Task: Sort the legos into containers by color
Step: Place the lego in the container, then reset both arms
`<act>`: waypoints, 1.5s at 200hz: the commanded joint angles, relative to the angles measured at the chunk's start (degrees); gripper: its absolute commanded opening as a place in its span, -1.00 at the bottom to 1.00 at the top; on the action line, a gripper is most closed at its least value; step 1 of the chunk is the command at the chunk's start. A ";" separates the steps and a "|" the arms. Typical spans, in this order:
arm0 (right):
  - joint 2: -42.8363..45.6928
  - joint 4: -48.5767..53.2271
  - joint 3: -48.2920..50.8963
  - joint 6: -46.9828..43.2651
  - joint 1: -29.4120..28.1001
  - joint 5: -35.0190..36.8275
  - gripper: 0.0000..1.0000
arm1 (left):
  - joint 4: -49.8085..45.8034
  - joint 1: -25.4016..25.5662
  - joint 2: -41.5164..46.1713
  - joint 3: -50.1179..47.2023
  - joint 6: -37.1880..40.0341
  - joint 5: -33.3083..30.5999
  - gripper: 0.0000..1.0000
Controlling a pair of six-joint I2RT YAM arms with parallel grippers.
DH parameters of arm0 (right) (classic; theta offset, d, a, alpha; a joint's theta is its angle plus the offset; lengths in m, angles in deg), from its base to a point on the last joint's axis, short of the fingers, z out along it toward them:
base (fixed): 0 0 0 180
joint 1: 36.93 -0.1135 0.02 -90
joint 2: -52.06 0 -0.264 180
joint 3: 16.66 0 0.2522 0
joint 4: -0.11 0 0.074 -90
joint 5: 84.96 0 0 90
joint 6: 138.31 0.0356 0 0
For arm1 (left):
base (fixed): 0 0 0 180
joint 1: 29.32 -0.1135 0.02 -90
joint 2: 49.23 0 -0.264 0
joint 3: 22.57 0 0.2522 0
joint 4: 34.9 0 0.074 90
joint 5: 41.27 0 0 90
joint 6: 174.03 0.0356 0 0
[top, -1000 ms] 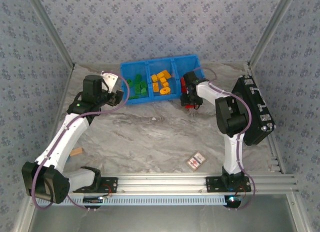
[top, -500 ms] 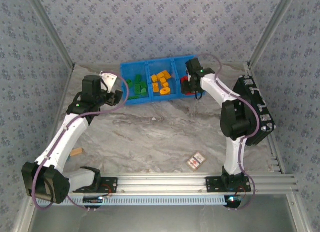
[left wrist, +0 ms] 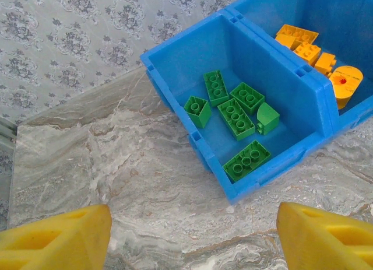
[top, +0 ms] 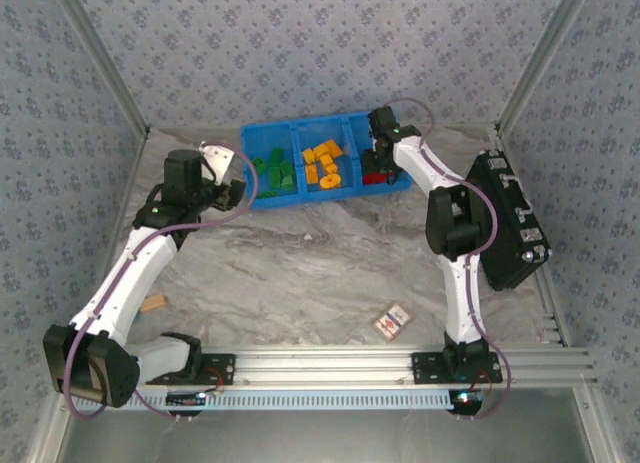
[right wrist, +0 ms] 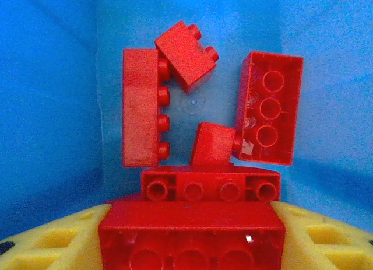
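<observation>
1. Over the last second the right gripper (top: 378, 163) has swung from the table to above the blue bin's (top: 262, 138) right compartment (right wrist: 52, 77), its jaws part-closed on a red brick (right wrist: 189, 226).
2. Other red bricks (right wrist: 140, 107) lie below, so a release here looks right.
3. The left gripper (left wrist: 189, 241) hangs open and empty near the green bricks (left wrist: 236, 118).

front red brick (right wrist: 191, 230) cropped, card (top: 393, 321) seemingly blurred
</observation>
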 commanded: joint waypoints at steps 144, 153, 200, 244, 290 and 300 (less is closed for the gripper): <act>2.89 1.37 -0.11 -0.10 1.14 -1.54 0.61 | 0.67 -0.42 1.89 -0.12 0.23 1.14 0.50; 3.68 1.12 0.38 -0.05 1.13 -1.61 0.61 | 0.73 -0.48 2.14 -0.17 0.21 1.27 0.50; 9.65 1.07 3.29 -0.69 0.38 -1.34 0.68 | 1.00 -0.46 4.57 -0.43 -0.23 1.91 0.51; 16.52 0.93 7.58 -2.42 -0.40 -0.72 0.98 | 1.56 -0.39 7.56 -1.99 -0.89 1.28 0.59; 29.56 -5.39 21.97 -4.37 -1.87 1.22 0.99 | 7.55 -0.38 8.22 -6.32 -2.87 -4.80 1.00; 33.98 -9.71 28.37 -4.42 -1.61 1.50 0.99 | 9.51 -0.47 7.61 -6.92 -4.13 -7.46 1.00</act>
